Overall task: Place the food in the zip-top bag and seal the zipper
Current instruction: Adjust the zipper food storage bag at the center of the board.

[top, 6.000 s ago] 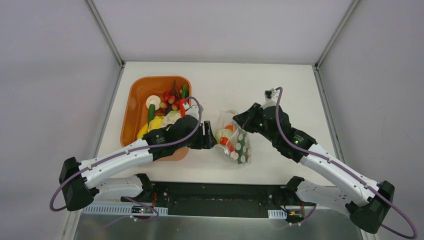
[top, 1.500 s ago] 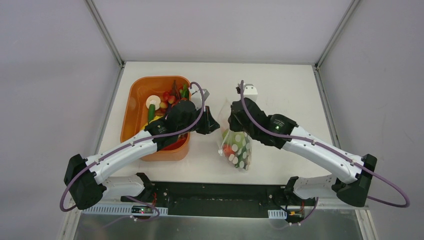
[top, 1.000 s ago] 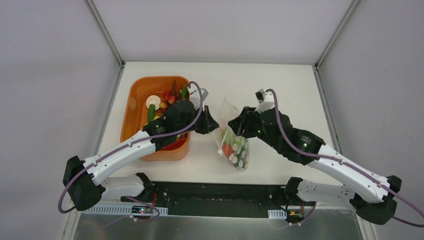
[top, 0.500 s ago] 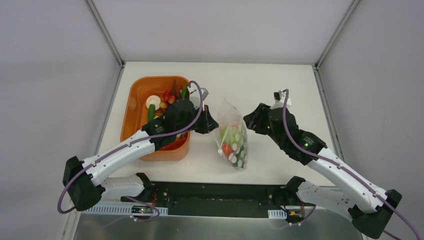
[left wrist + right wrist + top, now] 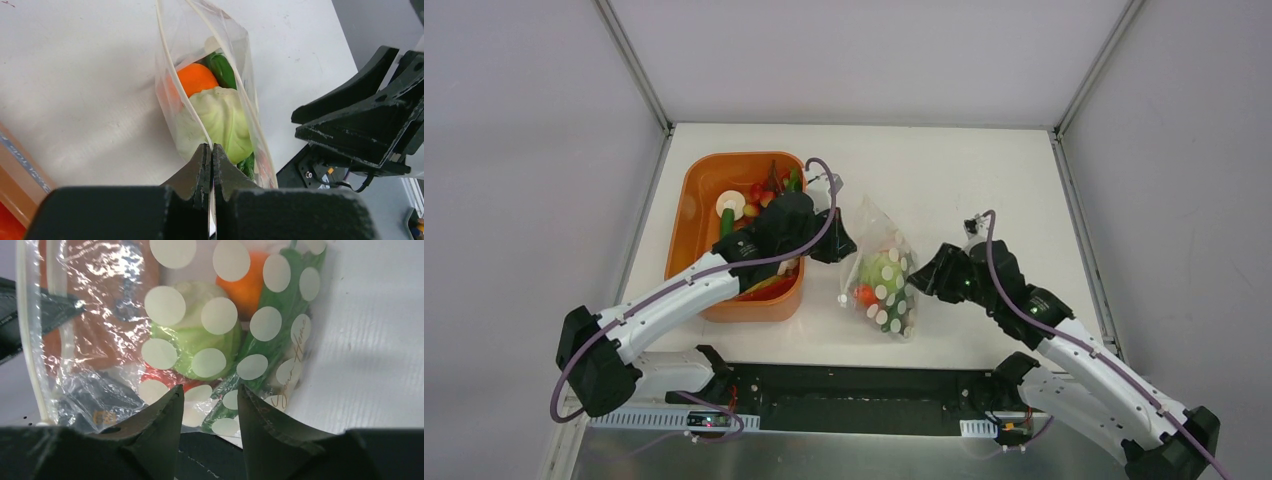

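The dotted clear zip-top bag (image 5: 882,285) hangs tilted over the table between both arms, its bottom resting near the front. My left gripper (image 5: 848,243) is shut on the bag's top edge, pinching one zipper (image 5: 182,90) strip while the mouth gapes open. Food sits inside: an orange ball (image 5: 197,79), a pale green cabbage (image 5: 222,117) and a dark green piece (image 5: 222,70). My right gripper (image 5: 918,280) stands open just right of the bag, with its fingertips (image 5: 172,396) facing the dotted wall and touching nothing. Through that wall show the cabbage (image 5: 192,342), the orange ball (image 5: 250,285) and a red piece (image 5: 162,380).
The orange tub (image 5: 686,215), left of the bag and partly under my left arm, holds more toy food (image 5: 759,195). The black arm base rail (image 5: 854,395) runs along the table's near edge below the bag.
My right gripper has pulled back from the bag's top toward the near right, now open. The left gripper has taken hold, and the bag's bottom has swung left.
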### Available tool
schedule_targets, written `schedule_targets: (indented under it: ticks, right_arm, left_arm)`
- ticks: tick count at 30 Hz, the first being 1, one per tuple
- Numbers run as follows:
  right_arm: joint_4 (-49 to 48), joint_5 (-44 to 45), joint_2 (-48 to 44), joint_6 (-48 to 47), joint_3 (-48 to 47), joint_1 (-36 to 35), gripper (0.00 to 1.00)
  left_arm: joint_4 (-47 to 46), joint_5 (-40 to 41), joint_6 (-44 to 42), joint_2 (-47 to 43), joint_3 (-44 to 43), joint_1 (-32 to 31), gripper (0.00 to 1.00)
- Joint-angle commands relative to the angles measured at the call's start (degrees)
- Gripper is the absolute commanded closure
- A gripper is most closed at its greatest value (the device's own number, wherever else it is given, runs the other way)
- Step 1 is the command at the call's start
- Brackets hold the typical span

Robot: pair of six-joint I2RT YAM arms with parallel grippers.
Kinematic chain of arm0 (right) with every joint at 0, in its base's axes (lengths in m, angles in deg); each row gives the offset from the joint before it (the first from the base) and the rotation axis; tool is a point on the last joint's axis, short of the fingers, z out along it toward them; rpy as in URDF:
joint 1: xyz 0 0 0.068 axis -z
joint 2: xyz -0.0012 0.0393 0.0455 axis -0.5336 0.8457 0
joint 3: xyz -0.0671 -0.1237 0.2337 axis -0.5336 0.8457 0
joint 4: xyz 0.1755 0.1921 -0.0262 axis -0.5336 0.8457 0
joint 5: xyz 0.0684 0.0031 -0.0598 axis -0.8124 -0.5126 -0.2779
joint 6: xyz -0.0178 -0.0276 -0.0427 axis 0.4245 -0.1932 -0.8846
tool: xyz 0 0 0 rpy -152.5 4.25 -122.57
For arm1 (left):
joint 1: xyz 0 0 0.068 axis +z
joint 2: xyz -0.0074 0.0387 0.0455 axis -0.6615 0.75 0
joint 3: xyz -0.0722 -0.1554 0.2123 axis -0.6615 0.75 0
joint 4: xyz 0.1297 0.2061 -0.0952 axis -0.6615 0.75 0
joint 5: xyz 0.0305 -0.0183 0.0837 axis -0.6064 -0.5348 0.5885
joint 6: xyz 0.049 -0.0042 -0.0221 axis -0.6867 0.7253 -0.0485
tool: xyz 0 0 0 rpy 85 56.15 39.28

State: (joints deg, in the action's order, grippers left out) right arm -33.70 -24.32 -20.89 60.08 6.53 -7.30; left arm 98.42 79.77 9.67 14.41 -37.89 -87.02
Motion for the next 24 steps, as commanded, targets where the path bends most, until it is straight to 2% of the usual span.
schedule_targets:
  ticks: [1,5,8,12,16,24]
  right_arm:
    - [-7.1,-6.8,2.3,2.2,2.5,0.3,0.55]
    - [-12.0,-8.6,6.5,3.3,3.4,0.3,0.60]
    - [-14.0,-8.8,8.1,3.4,2.6,0.3,0.61]
    - [-14.3,-4.9,7.5,3.2,2.8,0.4,0.61]
    - [-14.2,-3.3,6.8,2.7,3.3,0.5,0.61]
    - [-17.1,-5.7,9.1,1.4,3.9,1.6,0.71]
  left_arm:
    - [-2.2,-4.3,-3.4,1.1,-1.9,2.8,1.00]
    - [-3.3,-11.2,-6.8,4.1,-3.8,6.4,1.00]
    - [-0.2,-15.4,-11.4,7.5,-8.2,8.0,1.00]
    - [3.9,-18.2,-14.7,12.4,-14.7,9.1,1.00]
    - [3.7,-20.3,-15.7,15.7,-16.8,10.5,1.00]
    - [10.1,-22.1,-19.2,23.0,-25.0,12.7,1.00]
